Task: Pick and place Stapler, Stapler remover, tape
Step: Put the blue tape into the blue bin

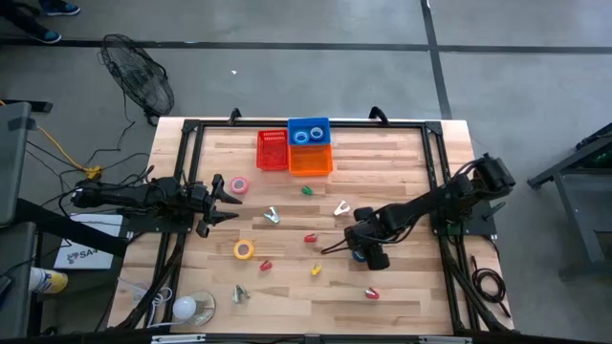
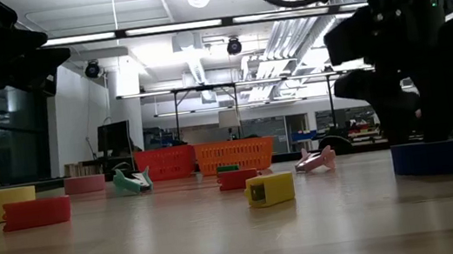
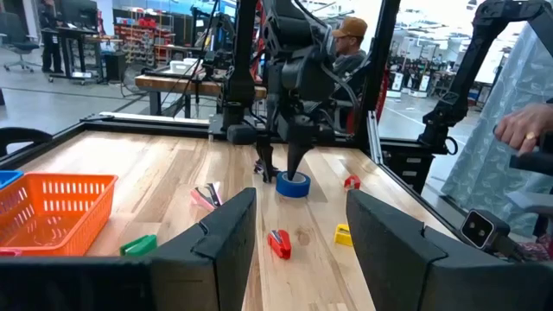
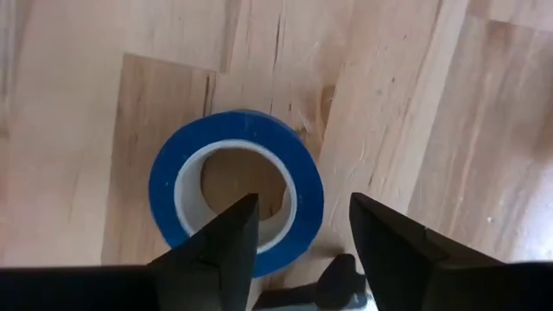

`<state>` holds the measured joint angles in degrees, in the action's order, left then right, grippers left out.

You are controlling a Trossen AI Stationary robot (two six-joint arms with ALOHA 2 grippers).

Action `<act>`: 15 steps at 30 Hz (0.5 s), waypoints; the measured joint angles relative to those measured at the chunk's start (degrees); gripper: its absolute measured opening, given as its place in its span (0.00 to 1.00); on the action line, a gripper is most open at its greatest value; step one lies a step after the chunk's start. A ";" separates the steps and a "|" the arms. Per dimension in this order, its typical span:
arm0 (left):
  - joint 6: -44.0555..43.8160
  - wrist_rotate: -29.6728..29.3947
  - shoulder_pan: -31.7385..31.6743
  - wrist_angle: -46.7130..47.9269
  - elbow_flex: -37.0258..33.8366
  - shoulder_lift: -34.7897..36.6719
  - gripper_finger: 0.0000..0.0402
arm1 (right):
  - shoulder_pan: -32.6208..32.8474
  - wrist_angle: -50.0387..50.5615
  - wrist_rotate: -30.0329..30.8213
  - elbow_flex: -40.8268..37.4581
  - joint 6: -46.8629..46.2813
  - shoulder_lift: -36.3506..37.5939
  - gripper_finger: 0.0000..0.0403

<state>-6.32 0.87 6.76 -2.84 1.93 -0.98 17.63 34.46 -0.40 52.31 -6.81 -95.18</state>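
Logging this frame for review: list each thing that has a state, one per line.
Blue tape roll: flat on the table, not gripped.
Right pincer: open, one finger over the roll's hole, one outside its wall.
Left pincer: open, empty.
Blue bin: holds two blue rolls.
Orange basket: upright.

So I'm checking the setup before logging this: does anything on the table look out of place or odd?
Nothing looks spilled or damaged. Small items lie scattered on the table; the blue tape roll lies flat beneath the right hand. A white bulb-like object sits at the near left edge, apart from the rest.
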 joint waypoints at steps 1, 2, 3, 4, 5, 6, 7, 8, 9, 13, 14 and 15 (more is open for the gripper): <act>-0.01 0.00 0.00 -0.01 0.00 0.01 0.45 | 0.00 -0.23 -0.05 0.00 0.26 -0.33 0.42; 0.01 0.00 0.00 -0.01 0.00 0.01 0.45 | 0.00 -0.48 -0.06 0.00 0.47 -0.56 0.41; -0.01 0.00 0.00 -0.01 0.01 0.00 0.45 | 0.00 -0.61 -0.02 0.00 0.51 -0.68 0.40; 0.01 0.00 0.00 -0.01 0.01 0.01 0.45 | 0.00 -0.68 -0.04 0.00 0.54 -0.72 0.39; -0.01 0.00 0.00 -0.01 0.02 -0.01 0.45 | -0.07 -0.68 -0.04 0.00 0.61 -0.72 0.37; 0.01 0.00 0.00 -0.01 0.00 -0.01 0.45 | -0.21 -0.64 -0.08 0.00 0.62 -0.72 0.36; 0.01 0.00 0.00 -0.01 0.00 0.01 0.45 | -0.41 -0.57 -0.14 0.00 0.55 -0.72 0.34; -0.01 0.00 0.00 -0.01 0.00 0.01 0.45 | -0.67 -0.48 -0.13 0.00 0.12 -0.72 0.33; 0.01 0.00 0.00 -0.01 0.00 0.01 0.45 | -0.93 -0.40 -0.10 0.00 -0.37 -0.72 0.31; 0.01 0.00 0.00 -0.01 0.00 0.01 0.45 | -2.10 -0.27 -1.20 0.00 -0.65 -0.72 0.21; -0.01 0.00 0.00 -0.01 0.00 -0.01 0.45 | -2.40 -0.24 -1.59 0.00 -0.65 -0.72 0.18; 0.01 0.00 0.00 -0.01 0.00 -0.01 0.45 | -2.73 -0.24 -1.76 0.00 -0.63 -0.72 0.16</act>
<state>-6.31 0.86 6.76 -2.85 1.93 -0.99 14.90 34.22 -2.16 52.31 -7.44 -95.90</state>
